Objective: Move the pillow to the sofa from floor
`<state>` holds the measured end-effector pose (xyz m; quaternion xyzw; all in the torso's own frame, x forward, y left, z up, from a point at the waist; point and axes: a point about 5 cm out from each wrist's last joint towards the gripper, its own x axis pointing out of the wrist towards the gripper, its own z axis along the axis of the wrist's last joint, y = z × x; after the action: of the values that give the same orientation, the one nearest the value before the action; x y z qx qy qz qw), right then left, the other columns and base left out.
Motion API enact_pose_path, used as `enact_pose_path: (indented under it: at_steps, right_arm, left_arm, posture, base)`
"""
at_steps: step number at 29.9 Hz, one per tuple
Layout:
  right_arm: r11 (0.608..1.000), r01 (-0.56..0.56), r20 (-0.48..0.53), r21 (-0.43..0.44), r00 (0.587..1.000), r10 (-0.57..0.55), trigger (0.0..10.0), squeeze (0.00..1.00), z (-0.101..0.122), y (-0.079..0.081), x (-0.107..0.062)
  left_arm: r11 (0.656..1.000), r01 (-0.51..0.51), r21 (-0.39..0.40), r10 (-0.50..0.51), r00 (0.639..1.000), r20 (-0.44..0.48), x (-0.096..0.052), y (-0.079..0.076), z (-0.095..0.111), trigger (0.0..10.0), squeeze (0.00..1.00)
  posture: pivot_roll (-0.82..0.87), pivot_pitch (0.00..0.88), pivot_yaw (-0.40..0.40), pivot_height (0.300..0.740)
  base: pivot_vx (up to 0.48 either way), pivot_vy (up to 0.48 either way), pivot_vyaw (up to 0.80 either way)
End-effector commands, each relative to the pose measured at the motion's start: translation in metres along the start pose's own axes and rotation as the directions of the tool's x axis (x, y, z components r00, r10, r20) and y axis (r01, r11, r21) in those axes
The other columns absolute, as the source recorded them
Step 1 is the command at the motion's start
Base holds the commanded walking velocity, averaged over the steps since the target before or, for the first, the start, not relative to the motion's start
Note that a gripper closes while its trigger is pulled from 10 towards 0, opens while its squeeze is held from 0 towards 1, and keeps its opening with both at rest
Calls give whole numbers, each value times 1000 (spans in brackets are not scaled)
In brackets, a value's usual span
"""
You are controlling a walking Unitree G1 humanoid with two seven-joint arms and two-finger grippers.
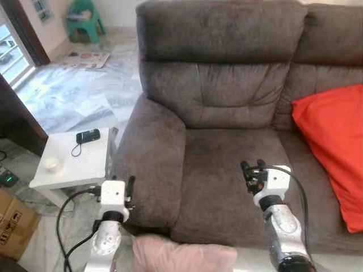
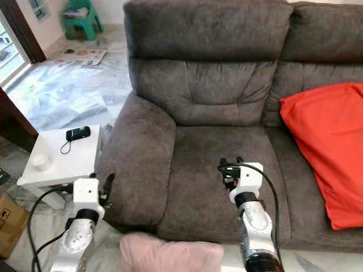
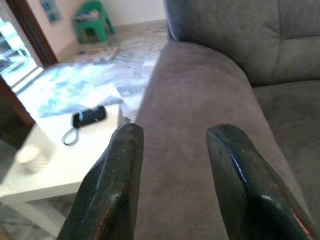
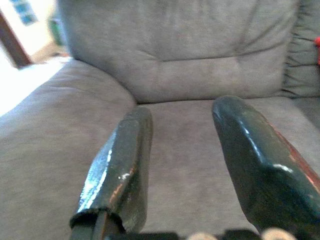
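Pillow [image 2: 170, 254] — pale pink — lies low against the front of the sofa [image 2: 215, 164], between the two arms and below them, so neither gripper has it; I judge the lift to the seat is not yet done. Far left, the white side table [image 1: 91, 164] stands just beside the sofa's armrest, carrying a black phone [image 1: 88, 135] and a small white cup [image 1: 51, 164]. The left gripper [image 1: 130, 187] is raised at the armrest's outer face, fingers parted and empty. The right gripper [image 1: 252, 170] hovers over the bare seat cushion, likewise spread with nothing between — both arms bent upward, forearms rising from below. At the right end, a red cushion [image 1: 334, 147] leans on the backrest.
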<state>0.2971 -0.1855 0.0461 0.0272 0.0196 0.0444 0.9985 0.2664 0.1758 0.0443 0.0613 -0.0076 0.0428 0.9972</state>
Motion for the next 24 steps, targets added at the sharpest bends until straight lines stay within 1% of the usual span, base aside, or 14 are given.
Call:
enact_pose_path:
  at_steps: [1, 2, 6, 8, 11, 15, 20, 24]
  right_arm:
    - [1000, 8, 26, -5, 1000, -8, 10000, 0, 3, -2, -1]
    - [1000, 11, 38, -7, 999, -11, 10000, 0, 5, -3, -1]
    - [1000, 8, 73, -18, 997, -7, 10000, 0, 11, -3, -3]
    - [1000, 8, 117, -22, 993, -5, 10000, 0, 17, -4, -6]
    - [1000, 9, 130, -27, 991, -5, 10000, 0, 20, -6, -10]
    - [999, 13, 129, -35, 992, -8, 10000, 0, 20, -7, -10]
    - [999, 20, 127, -35, 992, -15, 10000, 0, 24, -8, -7]
    - [998, 24, 116, -53, 993, -18, 10000, 0, 26, -8, -5]
  left_arm:
    - [1000, -19, 16, 18, 999, 28, 0, 2, 6, 10000, 0]
    - [999, -32, 13, 31, 998, 49, 0, 4, 10, 10000, 0]
    - [999, -45, 18, 44, 996, 74, -2, 6, 15, 10000, 0]
    - [998, -61, 25, 58, 994, 98, -6, 8, 21, 10000, 0]
    - [998, -57, 26, 54, 994, 97, -10, 7, 21, 10000, 0]
    - [998, -43, 39, 40, 996, 82, -9, 5, 18, 10000, 0]
    - [998, -41, 37, 38, 995, 88, -6, 3, 23, 10000, 0]
    - [998, -42, 36, 38, 995, 89, -6, 4, 24, 10000, 0]
  posture:
    - [-48, 74, 39, 740]
    - [-49, 74, 39, 740]
    - [-48, 73, 39, 740]
    - [-51, 73, 41, 740]
    - [-51, 76, 41, 740]
    - [-59, 74, 43, 740]
    - [-58, 66, 45, 740]
    - [-59, 63, 45, 740]
  base:
    - [0, 0, 0]
    - [0, 0, 0]
    - [0, 0, 0]
    - [0, 0, 0]
    - [0, 0, 0]
    - [0, 0, 0]
    - [0, 0, 0]
    - [0, 0, 0]
